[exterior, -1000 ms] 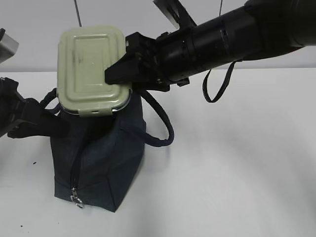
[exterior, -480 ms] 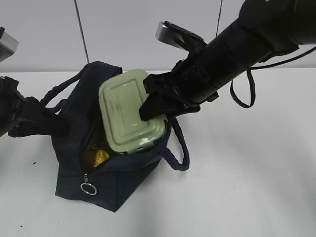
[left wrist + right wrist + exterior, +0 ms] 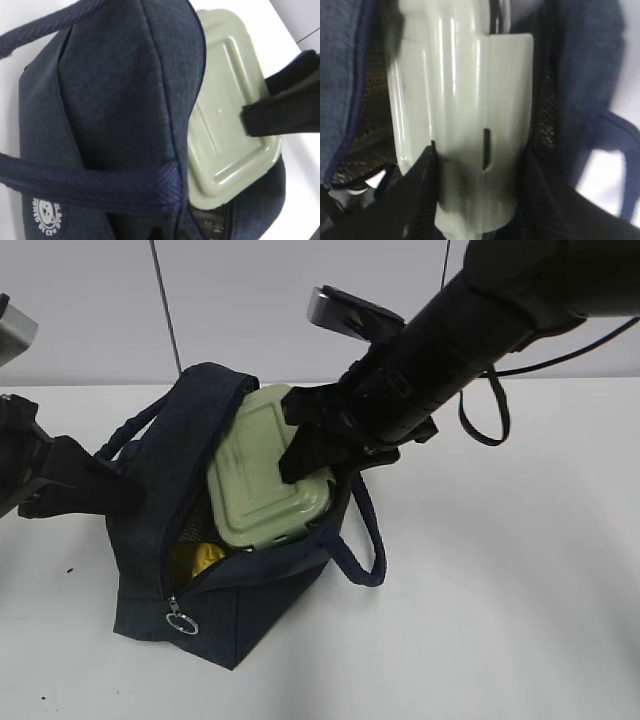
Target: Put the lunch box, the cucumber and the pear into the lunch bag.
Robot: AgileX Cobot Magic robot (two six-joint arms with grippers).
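The right arm slants down, its jaws grasping the lunch box tilted in the bag's mouth, while the left jaws, clenched, grasp the bag's side.

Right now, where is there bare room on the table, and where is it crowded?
Free: the white table right of the lunch bag, and the front strip below it. Crowded: the bag's mouth, filled by the lunch box in the right tool; something yellow lies beneath.
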